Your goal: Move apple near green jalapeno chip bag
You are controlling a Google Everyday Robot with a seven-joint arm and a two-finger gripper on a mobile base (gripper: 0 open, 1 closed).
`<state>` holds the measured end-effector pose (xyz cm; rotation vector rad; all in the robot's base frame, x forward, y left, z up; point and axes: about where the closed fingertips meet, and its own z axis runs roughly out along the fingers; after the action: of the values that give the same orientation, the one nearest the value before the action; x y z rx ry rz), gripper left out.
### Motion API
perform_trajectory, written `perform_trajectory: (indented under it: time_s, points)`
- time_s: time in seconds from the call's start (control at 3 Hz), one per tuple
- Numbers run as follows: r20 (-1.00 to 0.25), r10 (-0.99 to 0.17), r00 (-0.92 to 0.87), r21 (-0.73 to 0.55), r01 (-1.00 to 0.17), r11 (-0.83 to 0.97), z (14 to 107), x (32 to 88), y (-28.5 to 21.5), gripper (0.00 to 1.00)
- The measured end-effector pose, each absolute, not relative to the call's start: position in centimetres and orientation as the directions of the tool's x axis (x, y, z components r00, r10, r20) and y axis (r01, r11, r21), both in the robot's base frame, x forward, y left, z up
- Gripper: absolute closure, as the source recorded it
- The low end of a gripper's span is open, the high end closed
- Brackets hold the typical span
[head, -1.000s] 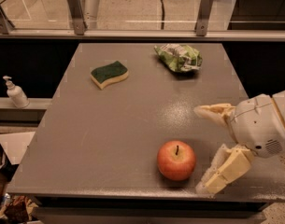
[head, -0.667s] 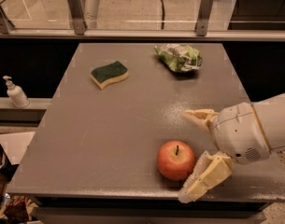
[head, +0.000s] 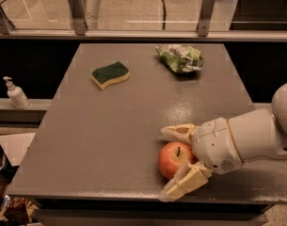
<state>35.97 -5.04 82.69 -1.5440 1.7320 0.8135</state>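
The red-orange apple (head: 173,159) sits near the front edge of the grey table (head: 115,126), right of centre. My gripper (head: 173,161) reaches in from the right, open, with one cream finger (head: 178,132) behind the apple and the other in front of it, so the apple lies between them. The light-green and white chip bag (head: 179,58) lies crumpled at the far right of the table, well away from the apple.
A yellow sponge with a dark green top (head: 110,74) lies at the far middle-left of the table. A soap dispenser (head: 16,94) stands on a ledge to the left. A glass railing runs behind the table.
My gripper has moved left from beside the apple until its open fingers straddle it. The apple has not moved.
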Motion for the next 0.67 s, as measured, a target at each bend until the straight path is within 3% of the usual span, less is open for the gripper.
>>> perform_trajectory:
  time_s: [0.67]
  points:
    - [-0.816,-0.573,-0.076,0.019,-0.994,0.106,82.37,36.53,-5.26,0.64]
